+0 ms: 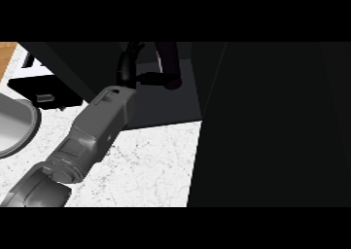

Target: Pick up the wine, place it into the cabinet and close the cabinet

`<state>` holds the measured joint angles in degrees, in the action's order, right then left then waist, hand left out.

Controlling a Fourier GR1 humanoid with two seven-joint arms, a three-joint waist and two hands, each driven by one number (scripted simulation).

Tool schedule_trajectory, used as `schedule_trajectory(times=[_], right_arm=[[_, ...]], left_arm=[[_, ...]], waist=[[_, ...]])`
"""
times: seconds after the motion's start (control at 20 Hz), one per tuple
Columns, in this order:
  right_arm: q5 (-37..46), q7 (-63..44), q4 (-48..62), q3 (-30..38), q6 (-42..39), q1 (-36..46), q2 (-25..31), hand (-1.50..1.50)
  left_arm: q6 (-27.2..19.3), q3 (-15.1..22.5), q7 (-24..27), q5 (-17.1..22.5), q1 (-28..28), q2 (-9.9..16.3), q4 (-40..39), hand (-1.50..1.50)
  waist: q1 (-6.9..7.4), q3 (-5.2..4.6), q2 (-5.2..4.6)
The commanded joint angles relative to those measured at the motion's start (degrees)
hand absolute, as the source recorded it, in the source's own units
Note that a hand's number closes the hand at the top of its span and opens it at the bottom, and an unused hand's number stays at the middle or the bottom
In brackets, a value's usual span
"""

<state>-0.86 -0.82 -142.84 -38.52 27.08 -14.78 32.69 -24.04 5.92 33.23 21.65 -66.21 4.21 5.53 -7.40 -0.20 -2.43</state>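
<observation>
Reaching into the cabinet, by the look of it: placing step judged in hand, closing not yet done.

At far left, a corner of wood, then a white upright cylinder on a round grey base, cut off by the edge. Just beyond it, a black block with a small grey piece on its front, resting on the white speckled counter.

Rising from the lower left, the grey left forearm, slanting up to the left hand at the dark cabinet mouth. Black hand against black shadow: cannot tell whether spread, pressed together or pinching. Just beside it, a dark rounded shape, possibly the wine, touching or not impossible to say. Nothing else readable inside the cabinet.

Filling the right, a tall black panel, probably the cabinet door standing open. No right hand anywhere in view.

Next move, as a judgement: setting the bottle upright on the cabinet floor, letting go, drawing the arm clear of the opening, then swinging the door shut without catching the forearm.
</observation>
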Motion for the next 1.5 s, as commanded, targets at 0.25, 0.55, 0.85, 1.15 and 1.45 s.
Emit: schedule_trajectory(times=[0.25,0.55,0.85,1.15,1.45], right_arm=[[-2.4,-2.7,-7.6,1.0,-0.5,-3.1,1.7,-1.5],[-2.0,-6.2,-10.5,2.2,0.8,-3.0,2.0,-1.5],[-2.3,-4.7,-14.2,3.7,0.4,-7.9,4.7,-1.5],[-1.5,-6.4,-14.1,3.6,1.4,-7.2,4.2,-1.5],[-2.8,-6.2,-13.1,5.0,2.2,-7.6,4.6,-1.5]], left_arm=[[10.0,-4.1,3.7,3.6,-1.7,-0.2,3.2,1.5],[17.4,-4.8,3.4,4.2,-2.5,-2.0,3.9,-1.5],[17.9,-5.0,2.4,3.9,-3.5,-3.6,4.7,-1.5],[16.8,-4.3,0.3,5.2,-3.5,-4.2,6.6,-1.5],[21.0,-0.7,-0.5,8.0,2.1,-4.2,12.4,-1.5]], waist=[[1.13,0.03,0.66],[3.15,0.01,1.26],[3.82,0.13,2.02],[4.93,0.11,2.38],[5.58,0.15,2.97]])
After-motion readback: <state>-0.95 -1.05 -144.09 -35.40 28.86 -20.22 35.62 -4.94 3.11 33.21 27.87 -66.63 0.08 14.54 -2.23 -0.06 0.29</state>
